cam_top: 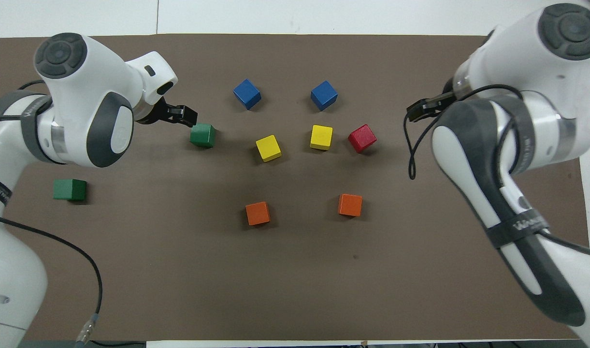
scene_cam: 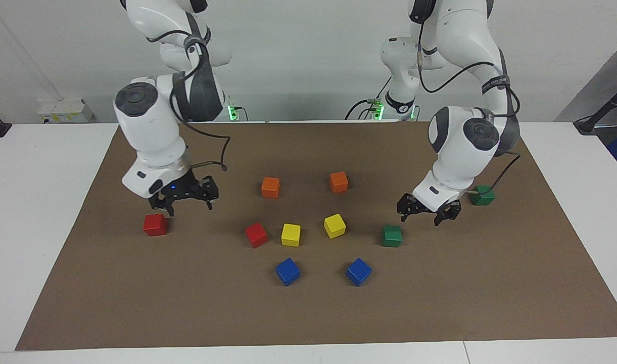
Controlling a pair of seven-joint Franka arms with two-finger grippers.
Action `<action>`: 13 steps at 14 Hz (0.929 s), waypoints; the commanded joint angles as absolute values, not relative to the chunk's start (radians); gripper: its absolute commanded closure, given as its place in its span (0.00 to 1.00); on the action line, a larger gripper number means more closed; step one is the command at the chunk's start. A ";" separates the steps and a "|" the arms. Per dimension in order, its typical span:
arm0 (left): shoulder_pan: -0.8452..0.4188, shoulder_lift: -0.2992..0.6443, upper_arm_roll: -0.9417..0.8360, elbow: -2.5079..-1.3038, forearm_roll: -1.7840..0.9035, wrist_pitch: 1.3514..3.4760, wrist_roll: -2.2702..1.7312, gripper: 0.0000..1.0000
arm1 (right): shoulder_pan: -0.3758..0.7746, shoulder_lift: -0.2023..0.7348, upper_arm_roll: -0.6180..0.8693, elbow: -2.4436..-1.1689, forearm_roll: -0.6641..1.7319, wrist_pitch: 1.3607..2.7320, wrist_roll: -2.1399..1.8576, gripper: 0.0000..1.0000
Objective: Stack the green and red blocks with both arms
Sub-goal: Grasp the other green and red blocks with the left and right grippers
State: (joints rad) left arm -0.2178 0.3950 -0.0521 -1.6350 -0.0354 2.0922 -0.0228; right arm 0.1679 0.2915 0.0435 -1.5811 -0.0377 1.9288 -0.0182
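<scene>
One red block [scene_cam: 155, 224] lies toward the right arm's end of the brown mat; the right arm hides it in the overhead view. The other red block [scene_cam: 256, 234] [cam_top: 362, 138] lies beside a yellow cube. One green block [scene_cam: 391, 235] [cam_top: 202, 135] lies toward the left arm's end. The second green block [scene_cam: 482, 195] [cam_top: 70, 189] lies farther from the robots. My right gripper [scene_cam: 187, 205] [cam_top: 423, 107] is open and empty, well above the mat next to the first red block. My left gripper [scene_cam: 422, 217] [cam_top: 179, 115] is open and empty, well above the mat between the two green blocks.
Two yellow cubes [scene_cam: 290, 234] [scene_cam: 334, 225] sit mid-mat. Two orange cubes [scene_cam: 270, 187] [scene_cam: 338, 181] lie nearer to the robots, two blue cubes [scene_cam: 287, 271] [scene_cam: 358, 271] farther from them. The brown mat [scene_cam: 308, 313] covers the white table.
</scene>
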 commanded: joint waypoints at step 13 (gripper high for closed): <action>-0.290 0.480 -0.035 -1.747 -0.029 2.321 -0.040 0.00 | 0.285 0.462 0.049 -1.633 -0.080 2.112 0.029 0.00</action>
State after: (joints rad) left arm -0.2700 0.4891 -0.0516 -1.7270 -0.0350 2.2889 -0.0256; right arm 0.2838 0.4676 0.0436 -1.5933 -0.0630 2.0681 0.0113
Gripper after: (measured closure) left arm 0.000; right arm 0.000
